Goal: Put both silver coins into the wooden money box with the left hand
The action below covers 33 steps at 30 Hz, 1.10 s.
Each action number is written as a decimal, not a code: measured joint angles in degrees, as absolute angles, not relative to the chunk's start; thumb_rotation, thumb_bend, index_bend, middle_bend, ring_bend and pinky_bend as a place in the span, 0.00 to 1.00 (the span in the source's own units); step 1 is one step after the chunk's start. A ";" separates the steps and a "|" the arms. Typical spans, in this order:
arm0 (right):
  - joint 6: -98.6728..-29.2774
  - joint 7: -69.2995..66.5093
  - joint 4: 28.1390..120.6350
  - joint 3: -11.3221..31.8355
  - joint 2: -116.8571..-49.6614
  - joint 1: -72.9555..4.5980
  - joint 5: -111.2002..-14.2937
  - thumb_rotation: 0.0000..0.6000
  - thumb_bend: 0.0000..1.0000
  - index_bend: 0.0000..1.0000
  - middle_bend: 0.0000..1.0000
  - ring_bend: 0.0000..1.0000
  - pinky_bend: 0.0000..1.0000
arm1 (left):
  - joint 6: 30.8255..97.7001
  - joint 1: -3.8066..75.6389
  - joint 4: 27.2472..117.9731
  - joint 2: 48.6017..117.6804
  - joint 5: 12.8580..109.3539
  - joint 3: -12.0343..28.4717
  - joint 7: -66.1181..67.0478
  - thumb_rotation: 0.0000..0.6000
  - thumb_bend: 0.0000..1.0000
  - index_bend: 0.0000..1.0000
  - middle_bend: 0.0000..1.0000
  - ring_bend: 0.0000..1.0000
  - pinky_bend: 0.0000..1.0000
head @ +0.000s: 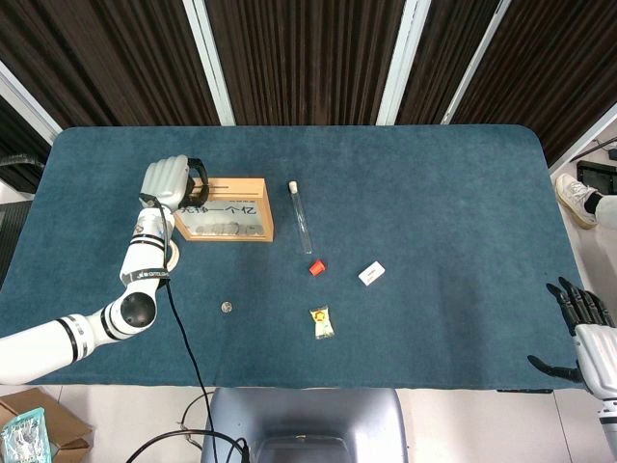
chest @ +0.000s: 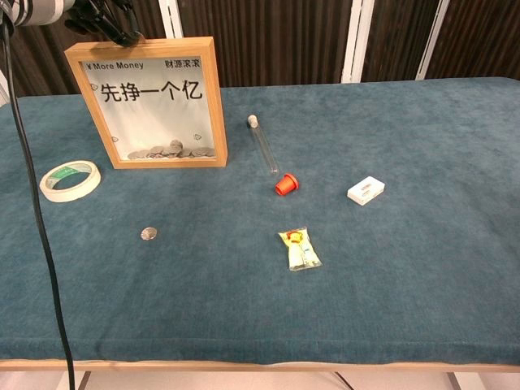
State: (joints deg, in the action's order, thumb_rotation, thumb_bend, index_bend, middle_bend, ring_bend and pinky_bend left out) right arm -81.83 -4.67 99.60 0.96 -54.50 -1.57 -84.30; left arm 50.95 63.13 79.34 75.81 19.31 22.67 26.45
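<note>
A: Where is the left hand of the white arm?

B: Over the top left corner of the upright wooden money box with a glass front and black lettering. From the head view its dark fingers curl down toward the slot along the box's top edge. In the chest view the fingertips sit right at that top edge.

A: Is it holding a coin?

B: I cannot tell; the fingers are bunched together and whatever may be between them is hidden in both views.

A: And the coins?

B: One small round silver coin lies flat on the dark blue cloth-covered table, well in front of the box and apart from it. A pile of coins shows behind the glass at the bottom of the box.

A: The other hand?

B: The right hand is at the table's near right corner, fingers spread, holding nothing.

A: What else is on the cloth?

B: A roll of white tape just left of the box, a clear glass tube to its right, a small red cap near the tube's end, a white rectangular block, and a yellow sachet
</note>
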 measured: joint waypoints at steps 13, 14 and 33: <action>-82.14 -5.02 99.53 0.87 -54.41 -1.40 -84.73 1.00 0.10 0.00 0.00 0.00 0.00 | 53.13 61.87 81.68 75.24 24.49 22.76 23.56 1.00 0.43 0.30 1.00 1.00 1.00; -81.91 -5.02 99.46 0.83 -54.43 -1.50 -84.87 1.00 0.10 0.00 0.00 0.00 0.00 | 53.92 61.43 82.74 74.96 25.81 22.67 23.14 1.00 0.43 0.32 1.00 1.00 1.00; -84.50 -5.62 99.76 -1.42 -54.24 -0.68 -91.34 1.00 0.10 0.00 0.00 0.00 0.00 | 76.27 36.08 96.19 81.60 69.64 1.65 8.88 1.00 0.43 0.47 1.00 1.00 1.00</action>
State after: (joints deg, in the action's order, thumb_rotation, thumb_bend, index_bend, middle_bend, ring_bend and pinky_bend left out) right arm -84.50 -5.62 99.76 -1.42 -54.24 -0.68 -91.34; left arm 76.27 36.08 96.19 81.60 69.64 1.65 8.88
